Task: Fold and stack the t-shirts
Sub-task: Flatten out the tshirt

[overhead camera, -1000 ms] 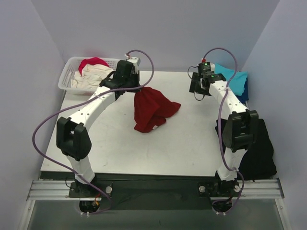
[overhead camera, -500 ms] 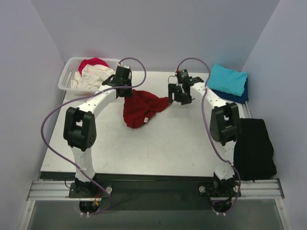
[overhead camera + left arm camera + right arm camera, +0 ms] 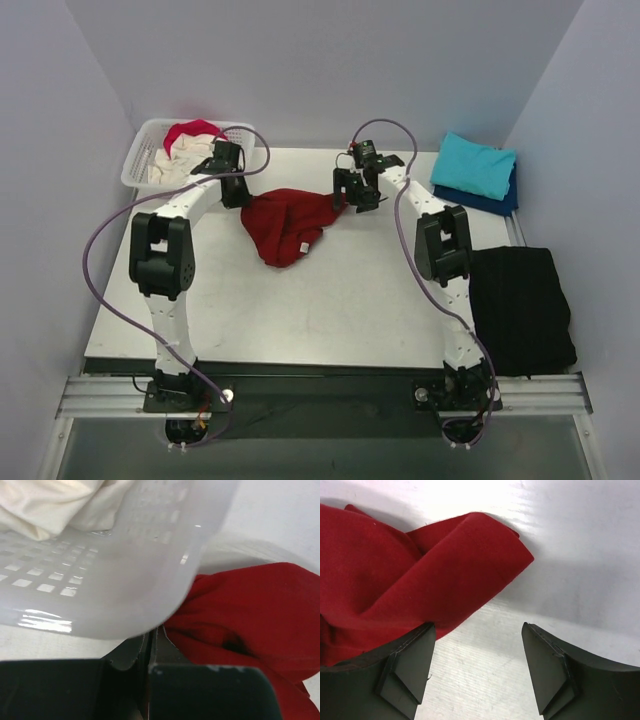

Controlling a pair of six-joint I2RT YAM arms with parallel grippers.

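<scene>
1. The white table lies under both claws, which reach out to its far half.
2. The black cloth lies well to the near side and to the right of the right gripper, at the table's edge.
3. The dark red t-shirt lies crumpled between the two claws. In the right wrist view, one folded flap sits just ahead of the left fingertip and partly over it.
4. The white lattice basket sits just beyond the left gripper, with the cream t-shirt and the pink-red t-shirt inside.
5. The turquoise t-shirt sits folded on the navy t-shirt, off to the right gripper's right.
6. The left gripper is clenched on the red shirt's edge.
7. The right gripper is spread wide, with bare table between its fingers.
</scene>
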